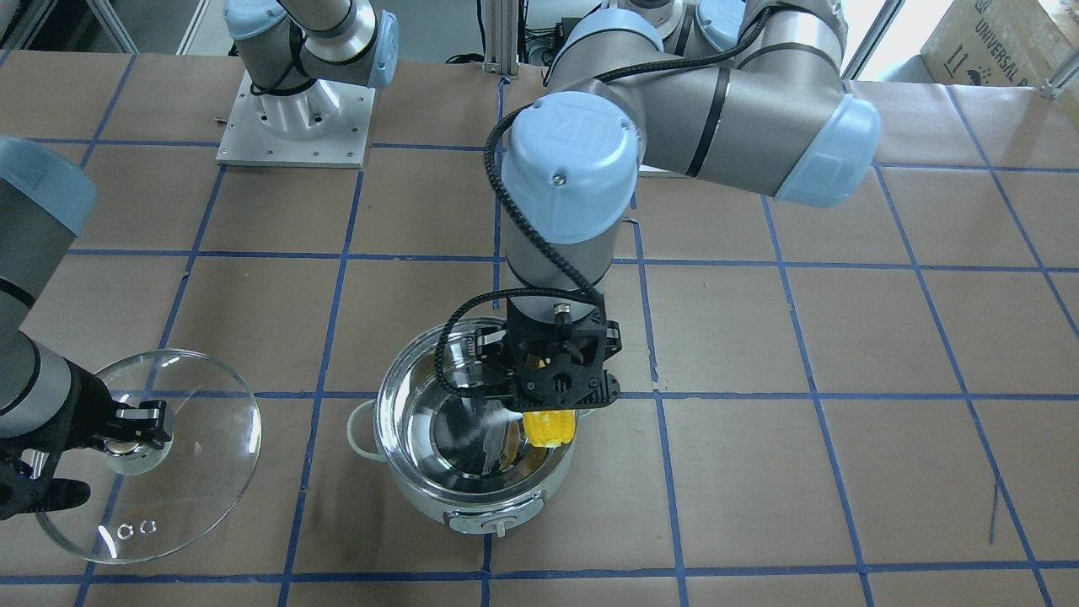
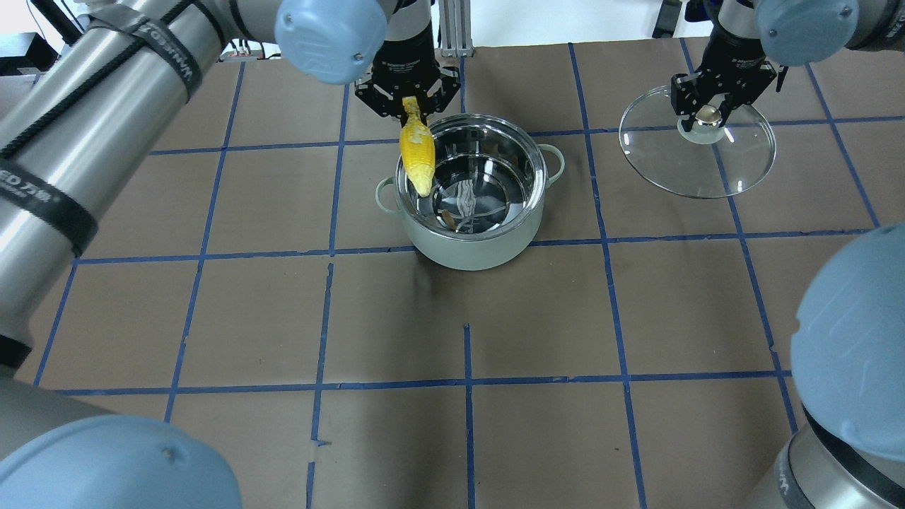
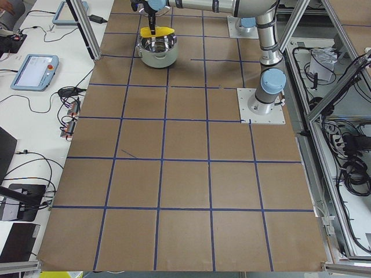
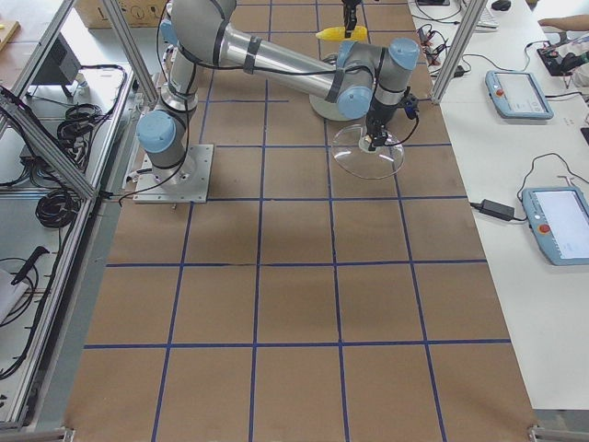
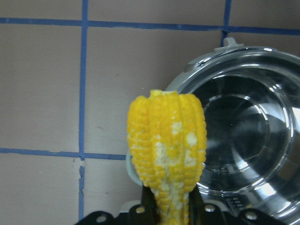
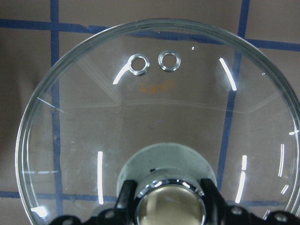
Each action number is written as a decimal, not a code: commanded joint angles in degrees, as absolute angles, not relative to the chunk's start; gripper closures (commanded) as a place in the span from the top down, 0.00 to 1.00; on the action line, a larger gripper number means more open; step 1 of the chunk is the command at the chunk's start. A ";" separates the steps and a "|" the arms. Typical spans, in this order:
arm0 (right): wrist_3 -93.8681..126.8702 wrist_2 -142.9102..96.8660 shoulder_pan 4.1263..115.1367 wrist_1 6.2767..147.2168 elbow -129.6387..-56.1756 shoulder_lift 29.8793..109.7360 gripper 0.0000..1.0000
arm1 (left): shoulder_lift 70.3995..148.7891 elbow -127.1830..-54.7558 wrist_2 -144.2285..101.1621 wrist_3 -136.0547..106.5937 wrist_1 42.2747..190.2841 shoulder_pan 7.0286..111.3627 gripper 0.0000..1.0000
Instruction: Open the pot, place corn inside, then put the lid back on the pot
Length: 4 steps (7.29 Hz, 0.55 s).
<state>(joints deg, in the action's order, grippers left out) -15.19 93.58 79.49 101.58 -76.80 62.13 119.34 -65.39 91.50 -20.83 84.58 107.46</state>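
The pot (image 2: 472, 240) stands open in the middle of the table, its steel inside empty; it also shows in the front view (image 1: 472, 497). My left gripper (image 2: 410, 104) is shut on the thick end of the yellow corn (image 2: 417, 159) and holds it above the pot's rim, tip pointing over the pot's edge. The corn also shows in the left wrist view (image 5: 167, 150) and the front view (image 1: 550, 427). My right gripper (image 2: 705, 113) is shut on the knob of the glass lid (image 2: 735, 159) and holds it to the side of the pot; the lid also shows in the right wrist view (image 6: 159, 108).
The table is brown paper with a grid of blue tape lines (image 2: 466, 385). My left arm's big elbow (image 1: 573, 169) hangs over the table behind the pot. The right arm's base plate (image 1: 295, 118) sits at the table's robot side.
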 commanded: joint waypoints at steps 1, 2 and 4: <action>-15.21 93.52 79.45 101.60 -76.82 61.96 0.13 | 125.13 -59.53 91.32 -24.16 84.37 110.47 0.18; -15.12 93.52 79.45 101.60 -76.82 61.96 0.13 | 126.72 -58.72 91.32 -24.26 84.37 111.00 0.18; -15.03 93.52 79.45 101.60 -76.82 62.05 0.13 | 127.62 -59.32 91.23 -24.35 84.37 111.44 0.30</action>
<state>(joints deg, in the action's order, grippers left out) -15.11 93.52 79.45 101.60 -76.82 61.98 127.06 -59.08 91.30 -24.24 84.38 111.14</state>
